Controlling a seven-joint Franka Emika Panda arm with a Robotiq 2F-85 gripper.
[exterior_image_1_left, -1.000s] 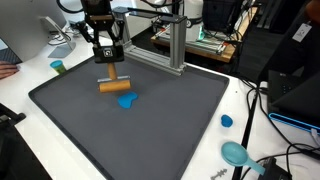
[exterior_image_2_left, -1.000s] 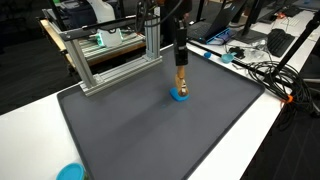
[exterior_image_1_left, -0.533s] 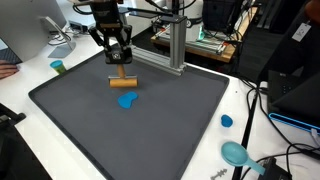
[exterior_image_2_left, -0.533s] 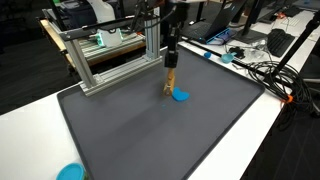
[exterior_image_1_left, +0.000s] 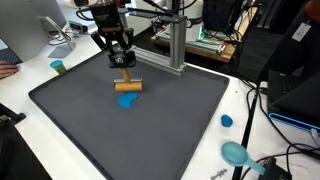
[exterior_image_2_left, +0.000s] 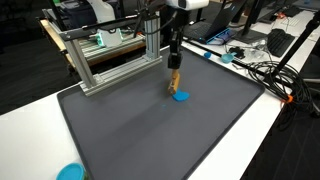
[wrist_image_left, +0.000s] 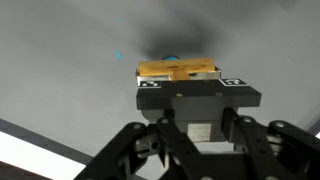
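Wooden roller (exterior_image_1_left: 127, 87) is gripped crosswise by the end effector, right beside a blue piece (exterior_image_1_left: 127, 101) on the dark grey mat (exterior_image_1_left: 180, 110).

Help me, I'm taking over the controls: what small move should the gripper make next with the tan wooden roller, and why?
Probably ease straight down a little, jaws kept as they are. The gripper holds the tan wooden roller level, seemingly just above the flat blue piece on the dark grey mat; the wrist view shows blue peeking past the roller.
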